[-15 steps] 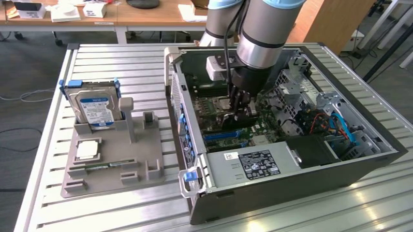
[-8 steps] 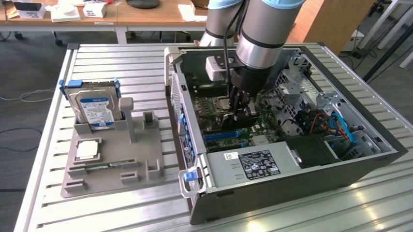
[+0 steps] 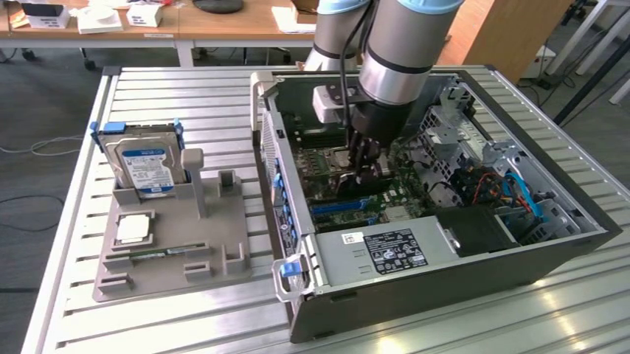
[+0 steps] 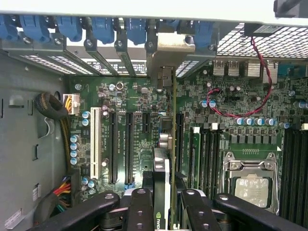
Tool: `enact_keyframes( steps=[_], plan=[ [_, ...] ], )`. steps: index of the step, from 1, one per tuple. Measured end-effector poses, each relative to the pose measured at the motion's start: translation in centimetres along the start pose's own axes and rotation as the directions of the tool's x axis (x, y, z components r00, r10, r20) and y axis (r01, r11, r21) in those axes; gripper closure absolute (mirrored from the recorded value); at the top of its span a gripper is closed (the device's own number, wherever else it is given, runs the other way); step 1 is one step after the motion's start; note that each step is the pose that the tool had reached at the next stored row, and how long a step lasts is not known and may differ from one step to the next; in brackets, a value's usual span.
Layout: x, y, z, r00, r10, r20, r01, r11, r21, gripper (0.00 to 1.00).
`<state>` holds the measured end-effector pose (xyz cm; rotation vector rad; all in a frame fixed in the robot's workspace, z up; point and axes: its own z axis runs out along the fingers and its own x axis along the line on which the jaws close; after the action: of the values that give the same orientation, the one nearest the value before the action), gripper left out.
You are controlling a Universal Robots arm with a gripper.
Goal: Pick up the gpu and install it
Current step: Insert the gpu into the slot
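The gpu (image 4: 161,166) is a thin dark card seen edge-on, standing upright over the green motherboard (image 4: 144,96) inside the open computer case (image 3: 551,258). Its silvery-beige bracket (image 4: 168,50) lies against the case's rear wall, among the blue slot clips (image 4: 103,29). My gripper (image 4: 163,204) is shut on the card, one black finger (image 4: 139,211) on each flat side. In the exterior view my gripper (image 3: 364,158) reaches straight down into the middle of the case, with the gpu (image 3: 356,184) dark beneath it, just above a blue slot (image 3: 340,204).
Black expansion slots (image 4: 120,144) and a white one (image 4: 95,144) lie beside the card; the processor socket (image 4: 250,183) is on its other side. A grey parts holder (image 3: 162,243) on the slatted table (image 3: 147,96) carries a hard drive (image 3: 143,162). The power supply (image 3: 389,251) fills the case's near corner.
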<state>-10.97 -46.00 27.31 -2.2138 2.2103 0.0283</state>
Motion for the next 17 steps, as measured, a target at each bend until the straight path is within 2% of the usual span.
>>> enact_keyframes(
  steps=[8, 17],
  plan=[
    [0.01, 0.12, 0.07, 1.0000, 0.000, 0.0000, 0.000, 1.0000, 0.0000, 0.73],
    [0.02, 0.14, 0.66, 1.0000, 0.000, 0.0000, 0.000, 1.0000, 0.0000, 0.73]
  ],
)
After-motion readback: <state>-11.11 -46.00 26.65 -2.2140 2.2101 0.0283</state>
